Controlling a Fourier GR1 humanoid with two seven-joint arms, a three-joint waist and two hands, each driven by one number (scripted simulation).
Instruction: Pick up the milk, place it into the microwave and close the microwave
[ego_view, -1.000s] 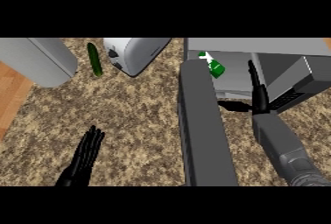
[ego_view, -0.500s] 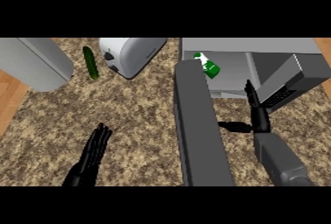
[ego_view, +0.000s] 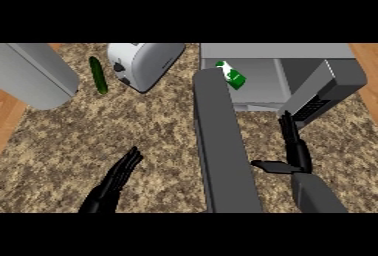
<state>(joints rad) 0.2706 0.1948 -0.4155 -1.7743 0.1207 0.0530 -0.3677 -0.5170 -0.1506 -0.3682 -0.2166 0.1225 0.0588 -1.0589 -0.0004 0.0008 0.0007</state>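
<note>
Now milk (ego_view: 232, 75) lies inside microwave (ego_view: 258, 65), well beyond right hand (ego_view: 295, 150)'s straight, empty fingers (ego_view: 288, 127).

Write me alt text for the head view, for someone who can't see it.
A green-and-white milk carton lies inside the open grey microwave, whose long grey door swings out over the speckled granite counter. The right robot hand is open beside the door; the left robot hand rests open at lower left.
</note>
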